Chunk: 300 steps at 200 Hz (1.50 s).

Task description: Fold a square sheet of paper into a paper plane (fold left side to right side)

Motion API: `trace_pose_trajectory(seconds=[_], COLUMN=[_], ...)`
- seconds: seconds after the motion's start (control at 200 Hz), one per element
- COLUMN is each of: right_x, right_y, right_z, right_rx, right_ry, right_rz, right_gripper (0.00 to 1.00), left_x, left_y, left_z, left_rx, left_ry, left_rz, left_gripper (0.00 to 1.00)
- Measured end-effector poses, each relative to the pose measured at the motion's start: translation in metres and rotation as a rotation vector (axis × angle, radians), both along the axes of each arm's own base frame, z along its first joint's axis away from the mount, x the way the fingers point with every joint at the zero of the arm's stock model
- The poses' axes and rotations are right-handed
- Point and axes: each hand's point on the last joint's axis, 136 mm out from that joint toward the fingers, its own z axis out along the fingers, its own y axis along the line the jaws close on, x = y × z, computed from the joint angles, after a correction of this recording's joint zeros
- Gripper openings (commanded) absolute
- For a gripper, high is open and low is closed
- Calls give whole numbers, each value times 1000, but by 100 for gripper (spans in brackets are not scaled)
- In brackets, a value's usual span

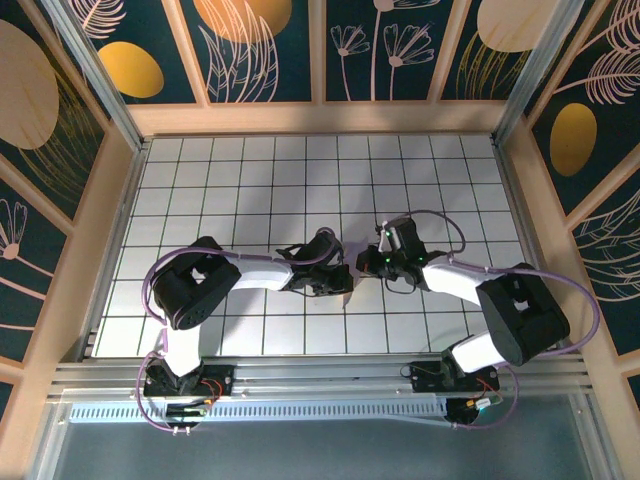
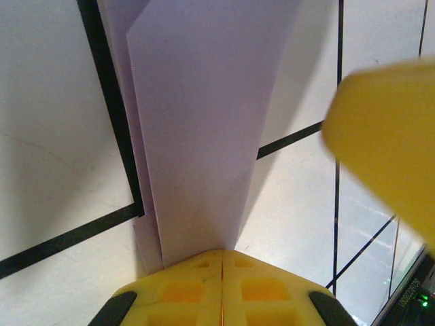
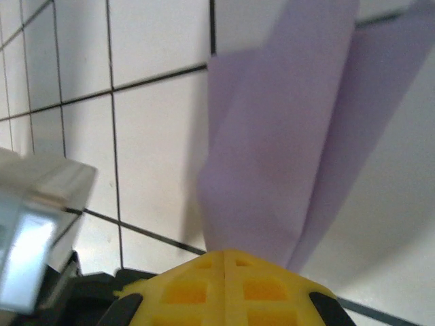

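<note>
The square sheet of paper [image 2: 204, 122] is lavender and folded into a long narrow strip with layered flaps. It lies on the white grid table. In the left wrist view its near end runs into the closed yellow jaws of my left gripper [image 2: 222, 252], which is shut on it. In the right wrist view the paper [image 3: 272, 149] rises slightly off the tiles and ends at the closed jaws of my right gripper [image 3: 225, 255], also shut on it. From above, the left gripper [image 1: 340, 282] and right gripper [image 1: 368, 263] meet tip to tip at mid-table, partly hiding the paper.
A blurred yellow finger [image 2: 384, 136] of the other gripper hangs close on the right in the left wrist view. A blurred silver-grey block [image 3: 34, 224] sits at the left in the right wrist view. Wooden walls [image 1: 120, 200] enclose the table [image 1: 300, 180].
</note>
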Motion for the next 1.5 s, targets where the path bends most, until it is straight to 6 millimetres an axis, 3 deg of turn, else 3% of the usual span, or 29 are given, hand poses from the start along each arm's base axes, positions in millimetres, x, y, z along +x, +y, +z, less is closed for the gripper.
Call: trace_pose_trajectory(seconds=[0.621, 0.991, 1.502], right_x=[-1, 1, 21], right_y=[12, 6, -3], right_z=[-20, -30, -31], right_rx=[21, 1, 10], right_ry=[15, 22, 30], right_rz=[33, 26, 52], right_gripper=[0, 0, 0], left_x=[4, 4, 18], left_y=[-1, -1, 0], left_z=[0, 0, 0], left_rx=[37, 43, 55], left_ry=[-7, -8, -57], left_rz=[-2, 1, 38], left_gripper=[6, 6, 5])
